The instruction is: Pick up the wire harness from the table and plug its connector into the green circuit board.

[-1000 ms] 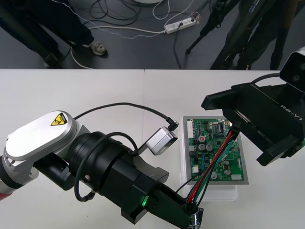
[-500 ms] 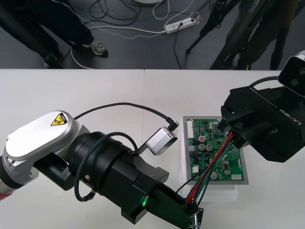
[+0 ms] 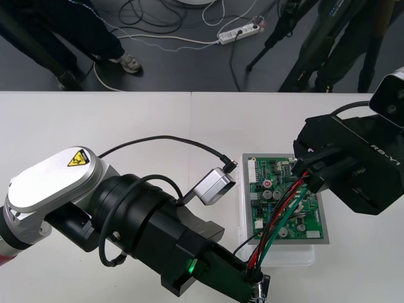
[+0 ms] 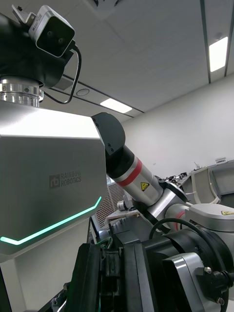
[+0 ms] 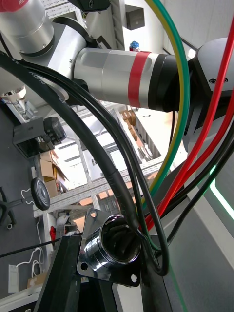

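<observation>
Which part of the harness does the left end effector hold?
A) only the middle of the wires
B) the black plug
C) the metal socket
C: the left end effector is shut on the socket, and the wires run up to the right end effector over the board.

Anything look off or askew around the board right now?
Nothing damaged or spilled. One oddity: the wire harness is off the table, strung across the green circuit board between the left tool, shut on its socket, and the right tool, shut on the other end. Whether that end is seated is hidden.
</observation>
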Motion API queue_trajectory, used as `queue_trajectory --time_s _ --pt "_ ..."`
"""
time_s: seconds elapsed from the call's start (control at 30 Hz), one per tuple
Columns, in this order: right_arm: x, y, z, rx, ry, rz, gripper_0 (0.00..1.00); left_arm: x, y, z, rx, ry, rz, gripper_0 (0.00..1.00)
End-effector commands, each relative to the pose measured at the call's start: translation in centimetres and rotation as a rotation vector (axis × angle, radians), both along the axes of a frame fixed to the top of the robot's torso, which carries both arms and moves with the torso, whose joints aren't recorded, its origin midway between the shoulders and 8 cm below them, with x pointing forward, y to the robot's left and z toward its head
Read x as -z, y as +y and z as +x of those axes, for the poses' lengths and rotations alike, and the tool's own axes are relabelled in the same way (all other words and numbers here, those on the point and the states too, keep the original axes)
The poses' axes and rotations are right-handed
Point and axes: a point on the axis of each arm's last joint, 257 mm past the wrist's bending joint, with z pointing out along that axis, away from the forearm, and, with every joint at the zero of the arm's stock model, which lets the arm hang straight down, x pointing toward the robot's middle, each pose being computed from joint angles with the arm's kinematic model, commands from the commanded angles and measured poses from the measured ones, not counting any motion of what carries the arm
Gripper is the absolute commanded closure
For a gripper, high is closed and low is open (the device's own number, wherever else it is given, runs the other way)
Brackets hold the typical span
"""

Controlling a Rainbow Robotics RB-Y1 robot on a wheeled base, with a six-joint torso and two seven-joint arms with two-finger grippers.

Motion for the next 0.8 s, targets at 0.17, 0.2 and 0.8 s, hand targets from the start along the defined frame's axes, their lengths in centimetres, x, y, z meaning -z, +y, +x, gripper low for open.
queue_trajectory --time_s 0.17,0.2,0.8 --pt "0.1 -0.8 0.2 0.003 0.031 -0.021 1.00 -3.2 -1.4 0.6 -0.024 -0.064 -0.085 0.00" --pt "0.2 -0.8 0.2 0.004 0.032 -0.021 1.00 -3.2 -1.4 0.7 -0.028 -0.068 -0.087 0.00" --pt "0.3 -1.2 1.0 0.030 0.045 -0.018 1.00 -3.6 -2.0 1.9 -0.083 -0.138 -0.139 0.00"
